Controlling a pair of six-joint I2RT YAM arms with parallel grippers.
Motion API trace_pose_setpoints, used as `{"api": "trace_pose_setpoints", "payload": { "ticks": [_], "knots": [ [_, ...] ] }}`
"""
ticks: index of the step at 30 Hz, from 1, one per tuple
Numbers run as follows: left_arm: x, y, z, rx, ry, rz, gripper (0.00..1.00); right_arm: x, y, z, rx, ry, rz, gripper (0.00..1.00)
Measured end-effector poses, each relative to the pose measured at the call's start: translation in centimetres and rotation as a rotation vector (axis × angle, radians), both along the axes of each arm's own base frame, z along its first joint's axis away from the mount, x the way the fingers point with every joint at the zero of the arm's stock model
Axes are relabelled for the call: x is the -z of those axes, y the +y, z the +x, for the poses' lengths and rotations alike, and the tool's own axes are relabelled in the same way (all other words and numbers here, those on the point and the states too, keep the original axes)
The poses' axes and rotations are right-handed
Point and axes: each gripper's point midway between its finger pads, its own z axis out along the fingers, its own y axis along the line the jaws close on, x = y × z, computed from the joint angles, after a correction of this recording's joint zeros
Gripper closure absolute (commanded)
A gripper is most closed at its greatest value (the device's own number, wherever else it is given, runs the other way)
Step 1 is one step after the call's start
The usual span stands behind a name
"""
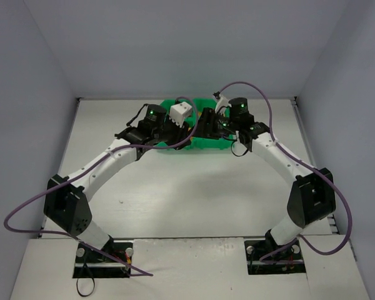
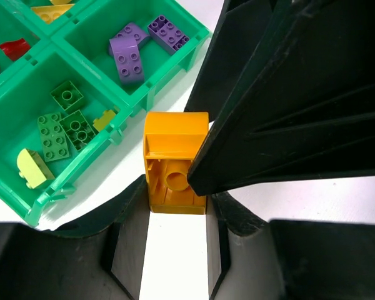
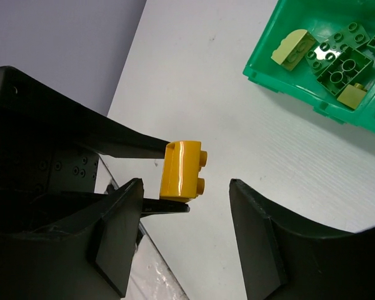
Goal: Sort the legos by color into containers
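My left gripper (image 2: pixel 175 190) is shut on an orange lego brick (image 2: pixel 172 150) and holds it above the white table beside the green tray (image 2: pixel 132 106). In the right wrist view the same brick (image 3: pixel 182 170) sits between the left gripper's thin fingers, and my right gripper (image 3: pixel 185 184) stands open around it without touching it. The tray compartments hold purple bricks (image 2: pixel 128 53), green bricks (image 2: pixel 62 128), a lime brick (image 2: pixel 30 169), red bricks (image 2: pixel 12 47) and yellow ones (image 2: pixel 50 9). In the top view both grippers meet over the tray (image 1: pixel 203 144) and the brick is partly hidden.
The right gripper's black finger (image 2: pixel 287 94) fills the upper right of the left wrist view, close to the brick. Grey walls enclose the table on three sides. Purple cables (image 1: pixel 256 87) loop from both arms. White table (image 1: pixel 187 194) lies in front of the tray.
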Motion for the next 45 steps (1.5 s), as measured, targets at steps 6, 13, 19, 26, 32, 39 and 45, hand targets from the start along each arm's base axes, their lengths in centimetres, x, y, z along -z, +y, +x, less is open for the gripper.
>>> {"api": "trace_pose_setpoints", "payload": {
  "ticks": [6,13,19,26,32,39,45],
  "knots": [
    [0.0,0.0,0.0,0.003,-0.003,-0.001,1.00,0.3,0.2,-0.1,-0.006,0.005,-0.003,0.60],
    [0.2,0.0,0.0,0.001,0.002,0.002,1.00,0.3,0.6,-0.2,-0.020,0.011,0.008,0.98],
    [0.2,0.0,0.0,0.002,0.007,-0.003,0.52,0.3,0.6,-0.1,-0.019,0.000,0.004,1.00],
    [0.3,0.1,0.0,-0.053,0.055,-0.032,0.25,1.6,-0.9,2.1,0.056,-0.056,-0.073,1.00],
    [2.0,2.7,-1.2,-0.170,0.093,-0.005,0.25,1.6,-4.0,6.3,0.209,-0.126,-0.166,1.00],
    [1.7,7.9,-3.8,-0.355,0.097,-0.013,0.24,2.1,-7.0,11.9,0.361,-0.180,-0.258,1.00],
    [2.3,10.4,-5.5,-0.467,0.125,-0.031,0.20,4.4,-8.6,15.8,0.445,-0.161,-0.318,1.00]
  ]
}}
